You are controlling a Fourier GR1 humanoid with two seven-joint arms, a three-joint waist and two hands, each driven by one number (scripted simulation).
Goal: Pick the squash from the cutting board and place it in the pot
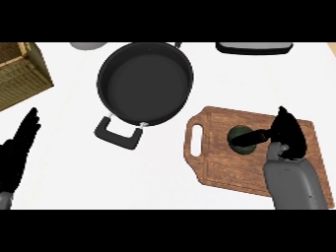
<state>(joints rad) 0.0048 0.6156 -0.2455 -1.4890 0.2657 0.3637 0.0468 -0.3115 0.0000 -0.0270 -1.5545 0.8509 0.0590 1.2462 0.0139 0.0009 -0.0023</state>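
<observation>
Resting left hand: low at the left edge of the view, fingers straight and pointing far, spread a little apart, holding nothing, well apart from every object.
Right hand: over the right part of the cutting board, forearm coming in from the near edge; fingers straight and together, pointing far; thumb stretched out to the left across the squash. The hand is not closed round anything.
Squash: dark green and rounded, lying on the cutting board at its far middle, just left of the right hand's palm, partly covered by the thumb.
Cutting board: brown wood, on the right of the counter, turned slightly askew, its handle slot on the left side.
Pot: black and round with nothing inside, far and left of the board, near it but apart; one looped handle points near-left.
Wicker basket: at the far left corner.
Counter: white, carrying all of these.
</observation>
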